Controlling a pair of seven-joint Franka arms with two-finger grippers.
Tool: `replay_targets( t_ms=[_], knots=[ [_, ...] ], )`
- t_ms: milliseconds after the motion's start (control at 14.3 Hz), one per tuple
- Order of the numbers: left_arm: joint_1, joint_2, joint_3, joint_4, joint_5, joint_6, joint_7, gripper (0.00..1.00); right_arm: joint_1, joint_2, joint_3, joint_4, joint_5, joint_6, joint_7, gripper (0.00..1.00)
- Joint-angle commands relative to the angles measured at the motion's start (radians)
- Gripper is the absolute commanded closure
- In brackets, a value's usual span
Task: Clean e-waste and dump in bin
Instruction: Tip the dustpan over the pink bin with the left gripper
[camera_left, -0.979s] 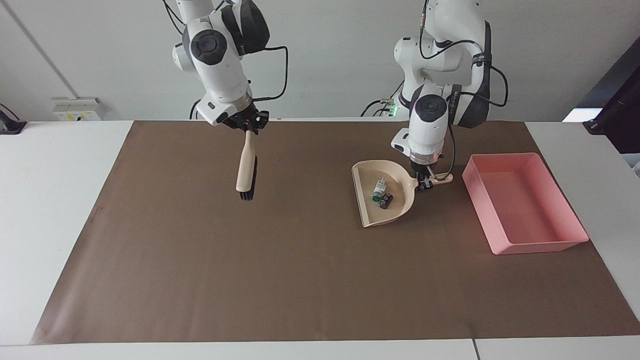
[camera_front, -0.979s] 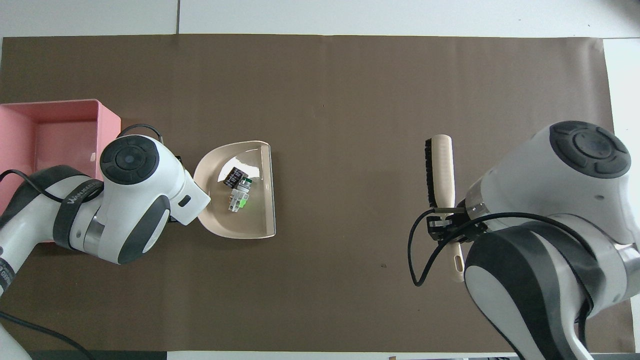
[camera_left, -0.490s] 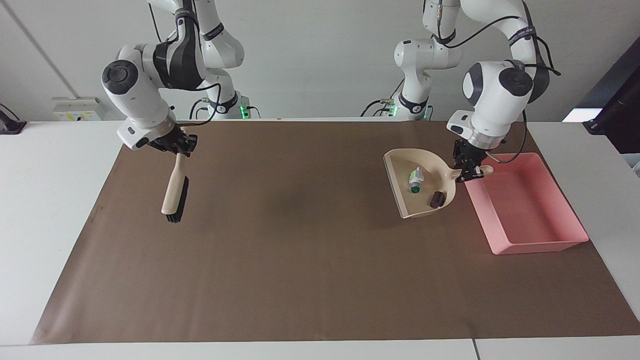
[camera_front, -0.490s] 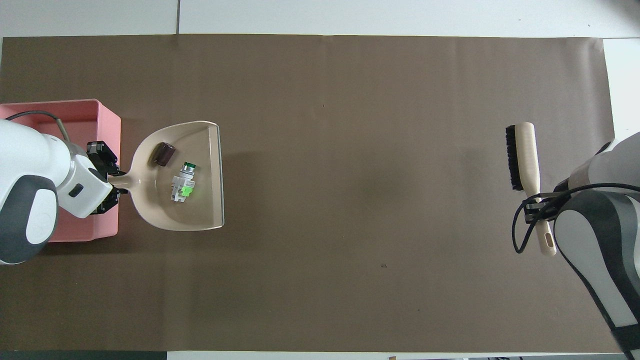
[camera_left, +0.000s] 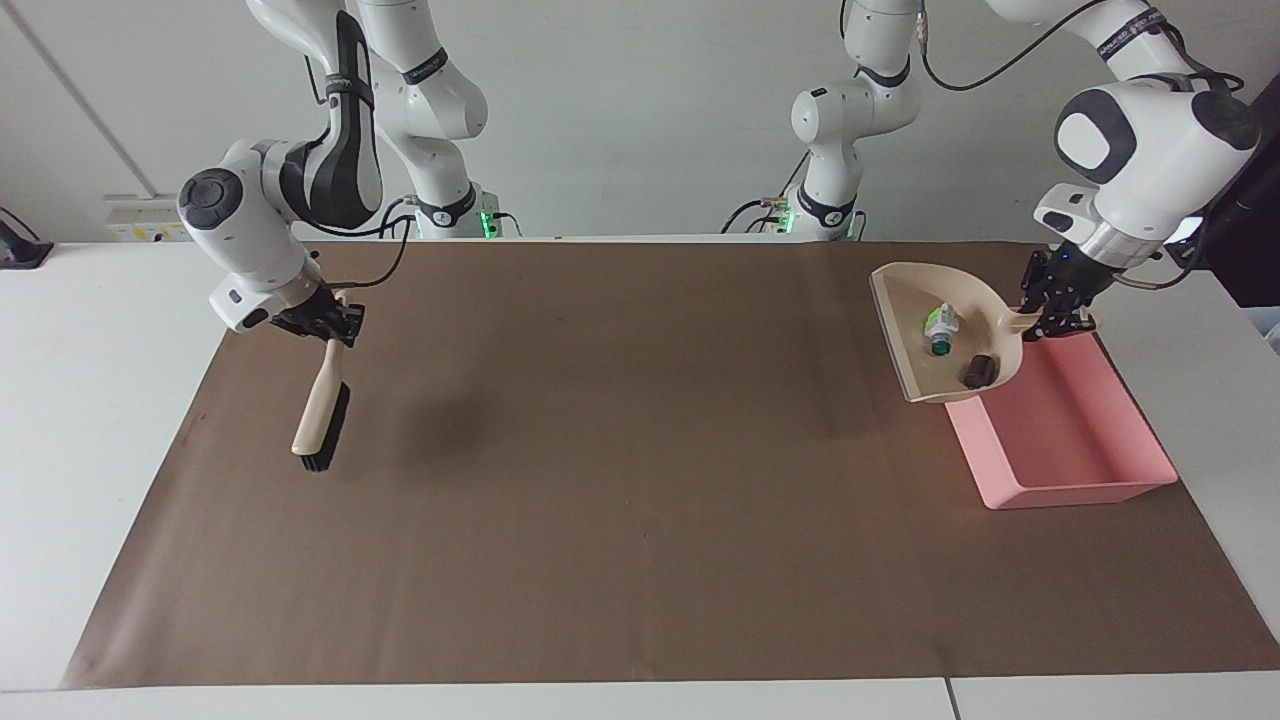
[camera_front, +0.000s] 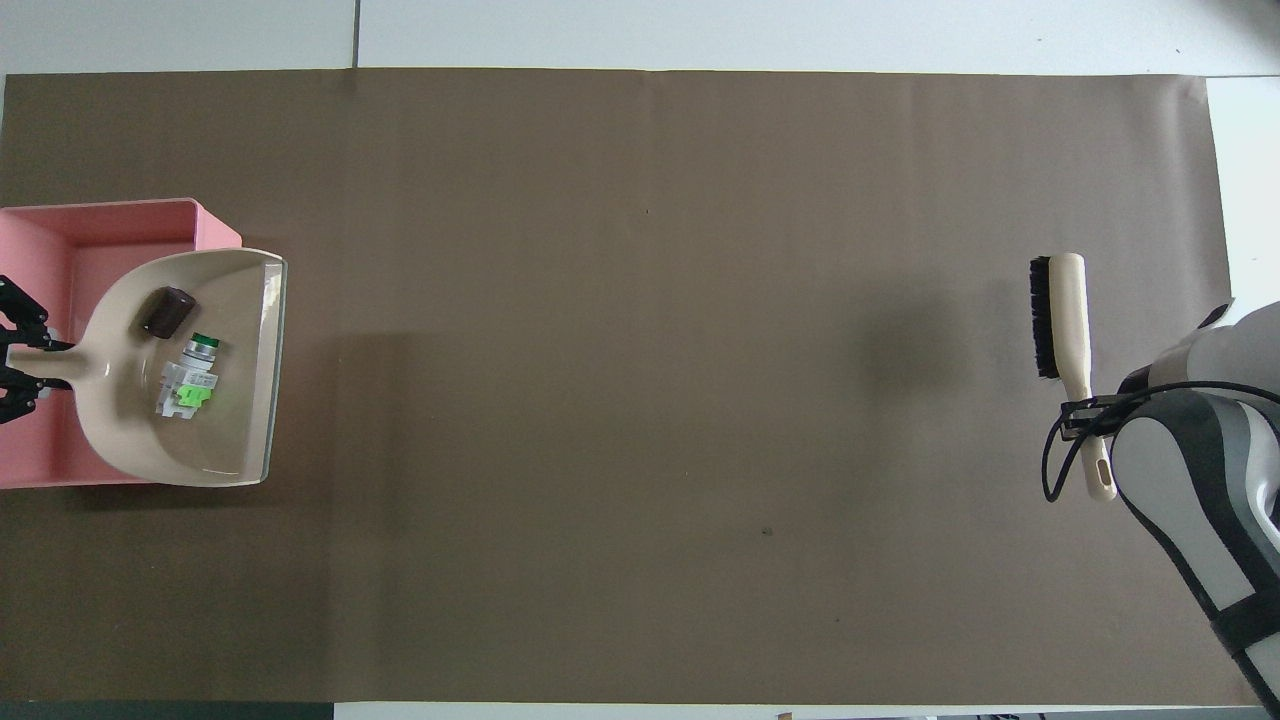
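Note:
My left gripper (camera_left: 1060, 303) is shut on the handle of the beige dustpan (camera_left: 905, 300) and holds it in the air, tilted, over the end of the pink bin (camera_left: 1085, 492) nearer to the robots. The e-waste lies in the pan: a white piece with green marks (camera_left: 938, 325) and a dark cylinder (camera_left: 978, 371). In the overhead view the dustpan (camera_front: 230, 320) covers much of the bin (camera_front: 120, 215), with the white piece (camera_front: 188, 375), the cylinder (camera_front: 167, 310) and the left gripper (camera_front: 20, 350). My right gripper (camera_left: 325, 320) is shut on a brush (camera_left: 320, 420).
A brown mat (camera_left: 640, 480) covers most of the white table. The brush (camera_front: 1060, 320) hangs bristles-down above the mat at the right arm's end, with the right gripper (camera_front: 1085, 415) on its handle. The bin's inside shows nothing in it.
My left gripper has lifted the dustpan with the e-waste off the mat and carried it over the bin. My right gripper has carried the brush toward the right arm's end.

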Motion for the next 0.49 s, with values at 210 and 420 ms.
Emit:
replay_targets(
  t_ms=[210,420],
  knots=[
    [0.116,0.084,-0.003,0.156,-0.008,-0.048,0.233,1.0,-0.022,-0.018,0.017,-0.077,-0.036,0.063,-0.027,1.0],
    [0.13,0.102,-0.003,0.187,0.096,-0.031,0.247,1.0,-0.035,-0.021,0.017,-0.084,-0.064,0.064,-0.089,0.97]
  ],
)
